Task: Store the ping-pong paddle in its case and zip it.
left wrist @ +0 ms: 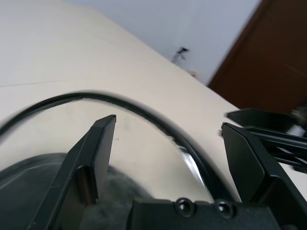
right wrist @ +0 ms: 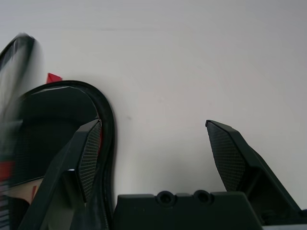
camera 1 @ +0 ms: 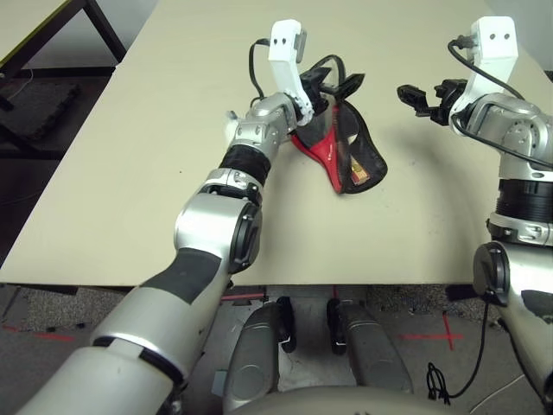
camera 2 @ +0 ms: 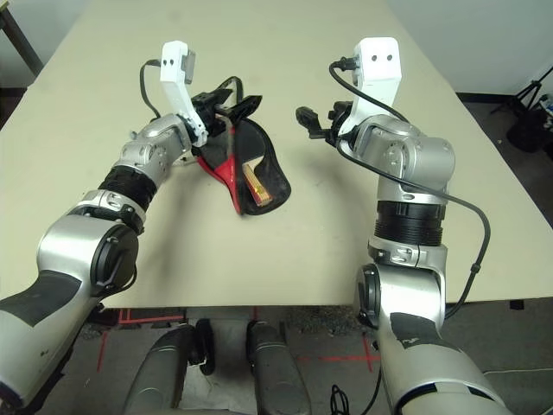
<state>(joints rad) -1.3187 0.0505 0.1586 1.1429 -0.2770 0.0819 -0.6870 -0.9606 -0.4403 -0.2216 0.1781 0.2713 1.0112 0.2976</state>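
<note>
The case, black with a red panel, lies on the table a little left of centre with its mouth gaping. Inside it, the paddle's striped wooden handle shows at the near end, while the black face is hidden by the fabric. My left gripper hovers open over the case's far end. In the left wrist view the case's black rim arcs between the spread fingers. My right gripper is open, raised to the right of the case and apart from it. The case sits beside one finger.
The beige table has bare room to the left, to the right and in front of the case. Its near edge runs just before my forearms. A second table stands off to the far left.
</note>
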